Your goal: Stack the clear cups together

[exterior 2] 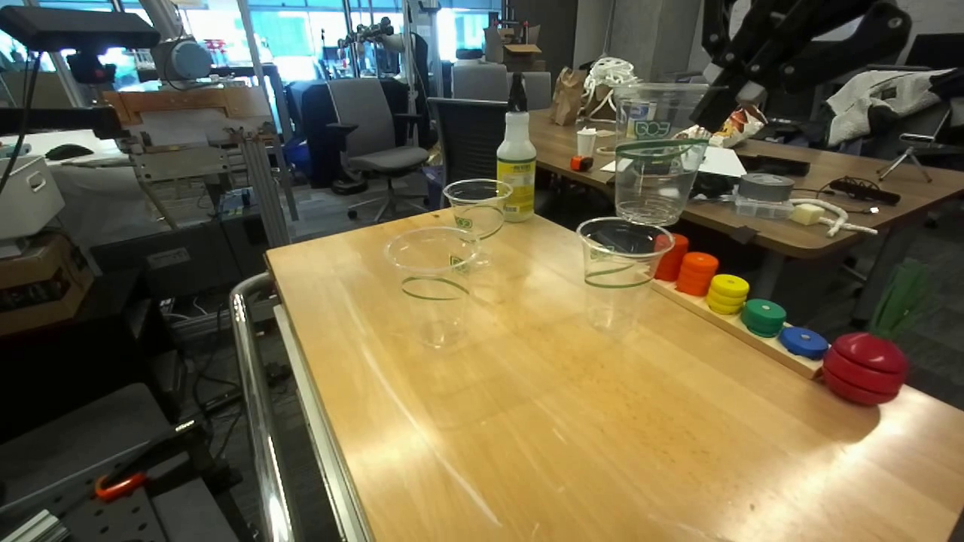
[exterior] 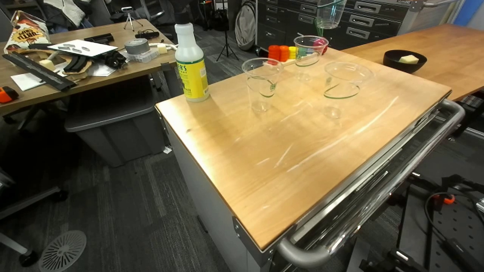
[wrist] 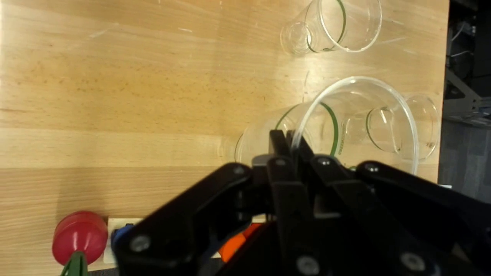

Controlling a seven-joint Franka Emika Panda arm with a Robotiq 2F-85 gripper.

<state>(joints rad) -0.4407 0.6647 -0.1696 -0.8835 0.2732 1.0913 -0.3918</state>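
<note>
The gripper (wrist: pixel 290 143) pinches a clear cup (exterior 2: pixel 654 181) by its rim. Lower than the gripper, three other cups (exterior 2: pixel 434 290) stand separately upright on the desk (exterior 2: pixel 527 436).

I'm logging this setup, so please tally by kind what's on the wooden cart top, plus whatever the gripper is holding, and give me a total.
Clear cups: 4 (3 standing on the wooden top, 1 held by the gripper)
Yellow-labelled bottle: 1
Wooden strip with coloured discs: 1
Round red toy: 1
Total: 7
</note>
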